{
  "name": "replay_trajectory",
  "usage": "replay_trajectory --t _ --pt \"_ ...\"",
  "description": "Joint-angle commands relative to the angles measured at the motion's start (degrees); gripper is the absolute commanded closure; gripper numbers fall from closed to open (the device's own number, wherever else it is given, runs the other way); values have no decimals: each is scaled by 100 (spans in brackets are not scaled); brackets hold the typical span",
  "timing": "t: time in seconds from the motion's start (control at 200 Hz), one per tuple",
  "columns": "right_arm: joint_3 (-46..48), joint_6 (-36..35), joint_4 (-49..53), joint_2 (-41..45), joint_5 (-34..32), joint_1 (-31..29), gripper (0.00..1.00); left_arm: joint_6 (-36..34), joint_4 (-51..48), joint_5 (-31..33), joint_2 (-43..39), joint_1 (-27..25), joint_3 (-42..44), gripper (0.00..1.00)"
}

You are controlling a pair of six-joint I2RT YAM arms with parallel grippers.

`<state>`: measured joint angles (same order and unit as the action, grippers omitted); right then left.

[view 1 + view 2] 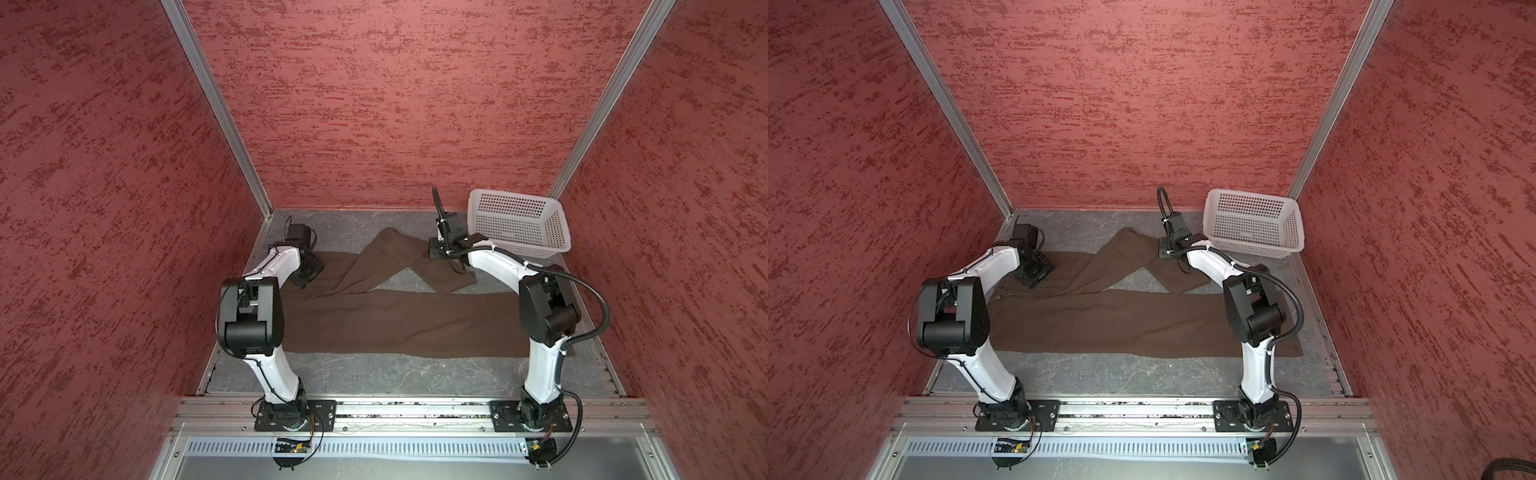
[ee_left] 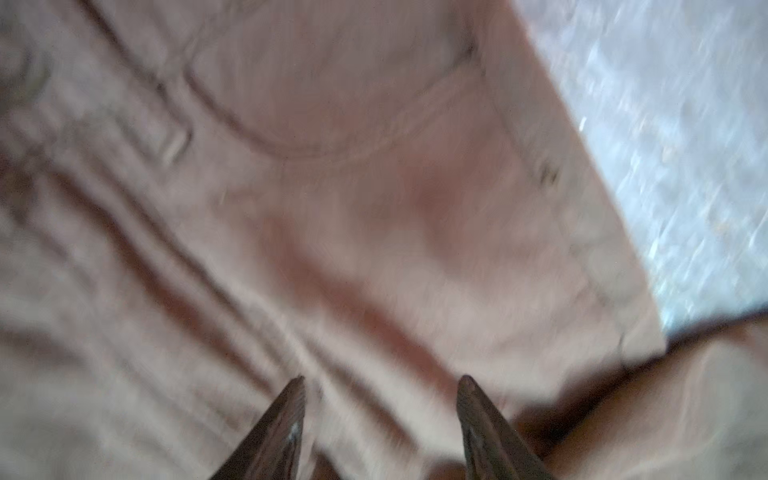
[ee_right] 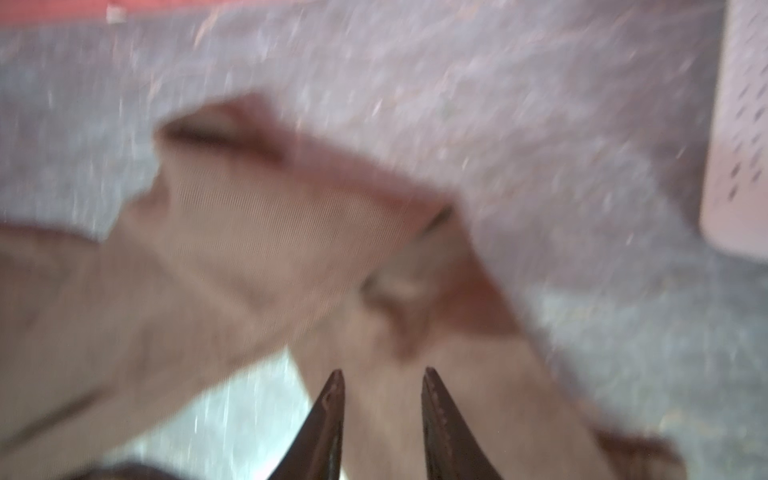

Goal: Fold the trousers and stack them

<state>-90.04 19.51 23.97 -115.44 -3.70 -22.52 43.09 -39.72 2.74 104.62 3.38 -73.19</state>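
Just beside the white basket (image 1: 519, 224), the right hand (image 3: 384, 372) hangs over the doubled-back leg near its hem, half spread, pinching nothing. The left hand (image 2: 382, 382), well away from the basket, is spread above the waist. The trousers (image 1: 395, 320) lie across the counter (image 1: 374, 376). Best to pinch the edges squarely, then draw the leg away from the basket, toward bare counter.

Heavy blur smears the trousers (image 2: 332, 249) in both wrist views.
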Motion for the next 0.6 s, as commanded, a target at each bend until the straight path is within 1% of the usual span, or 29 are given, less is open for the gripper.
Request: replay_trajectory --t 0.0,0.065,0.105,0.205,0.301,0.481,0.571,0.596 --pt "-710 -70 581 -503 66 325 56 -37 116 -136 483 182 -369 41" --pt "-1304 -165 960 -900 35 328 47 -18 170 -235 719 258 -509 41" --pt "-1614 -167 1155 -1125 129 335 43 2 247 -308 829 299 -541 41" --pt "-2114 -23 1333 -1532 361 359 37 55 413 -397 1051 358 -573 41" --pt "-2420 213 1348 -1838 586 410 35 69 482 -424 1227 399 -617 40" --pt "-2850 537 1258 -2393 1241 459 34 49 556 -428 1373 476 -565 41" --pt "-3041 684 1186 -2630 1515 462 34 33 617 -423 1343 527 -444 41" --pt "-3045 725 1107 -2676 1621 466 35 33 645 -432 1326 545 -406 41"
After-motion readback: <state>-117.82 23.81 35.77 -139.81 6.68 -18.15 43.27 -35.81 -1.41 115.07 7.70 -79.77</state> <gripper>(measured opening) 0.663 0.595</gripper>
